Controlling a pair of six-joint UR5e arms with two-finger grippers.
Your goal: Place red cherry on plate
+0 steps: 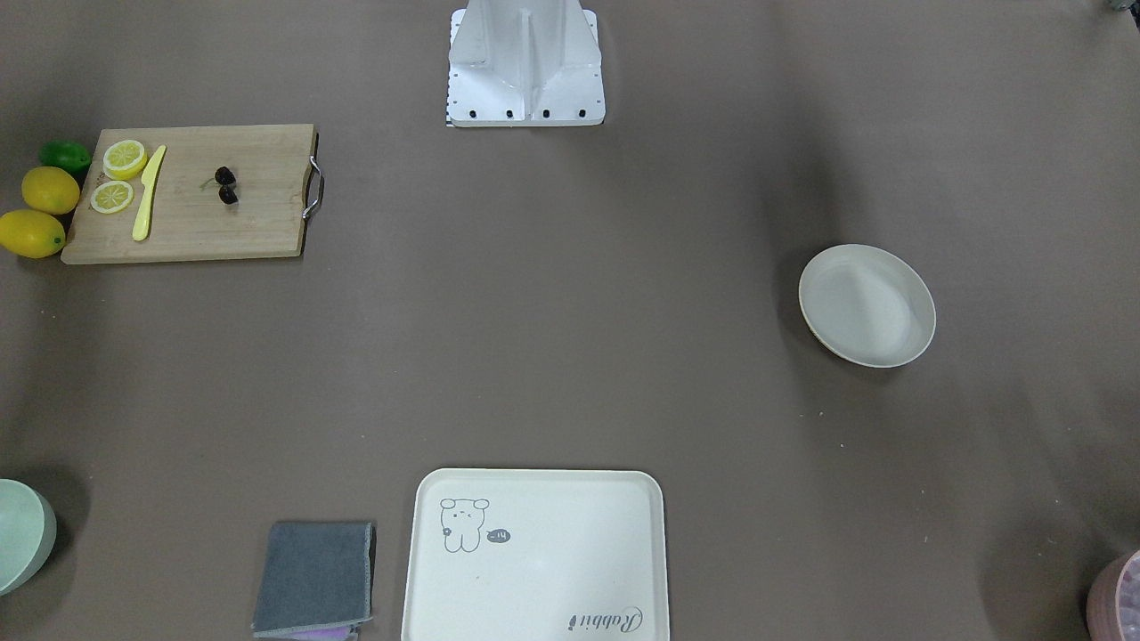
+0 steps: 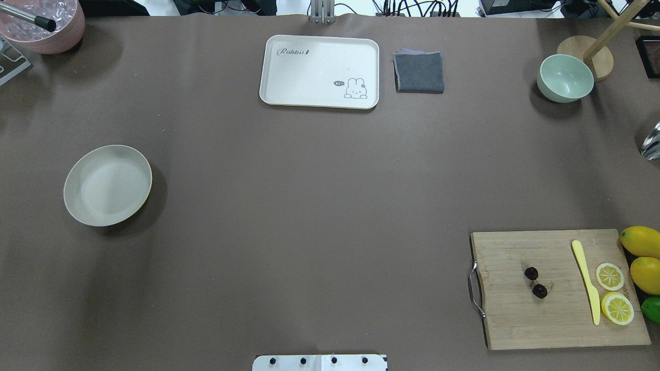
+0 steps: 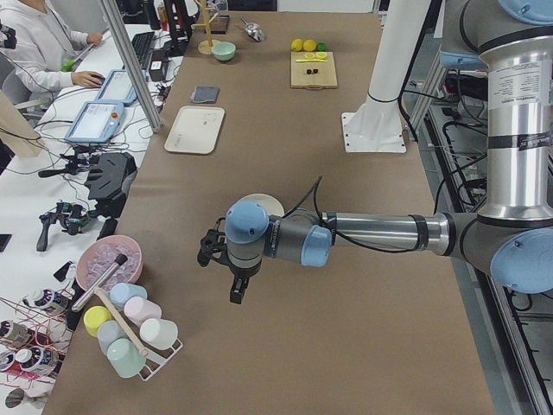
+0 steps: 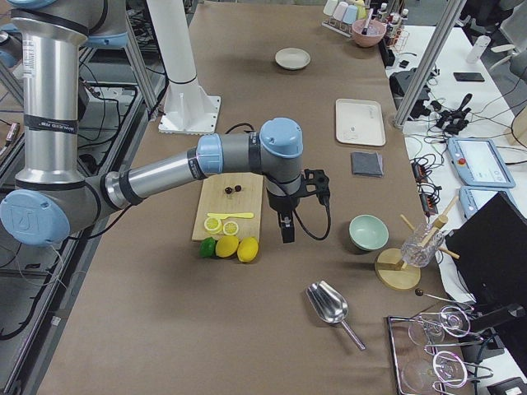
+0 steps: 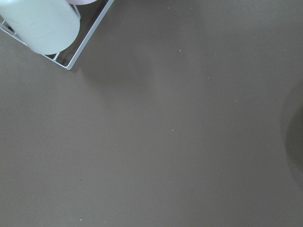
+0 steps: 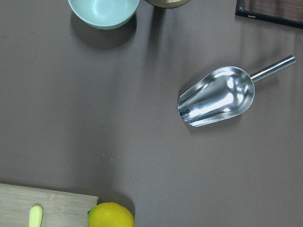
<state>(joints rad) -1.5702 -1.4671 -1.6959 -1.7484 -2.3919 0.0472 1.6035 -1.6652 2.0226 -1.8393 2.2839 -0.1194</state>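
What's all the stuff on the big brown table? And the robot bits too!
cutting board: one, wooden, robot's right side
cherries: two joined, dark red, on the board
plate: one, cream, robot's left side
knife: one, yellow, on the board
lemon slices: two, yellow, beside the knife
lemons: two, yellow, beside the board
lime: one, green, next to the lemons
tray: one, cream, far edge
cloth: one, grey, beside the tray
bowl: one, mint green, far right
stand: one, wooden, beside the bowl
scoop: one, silver, right end
tub: one, pink, far left corner
cups: several, pastel, left end
left gripper: one, black, over bare table
right gripper: one, black, above table near lemons
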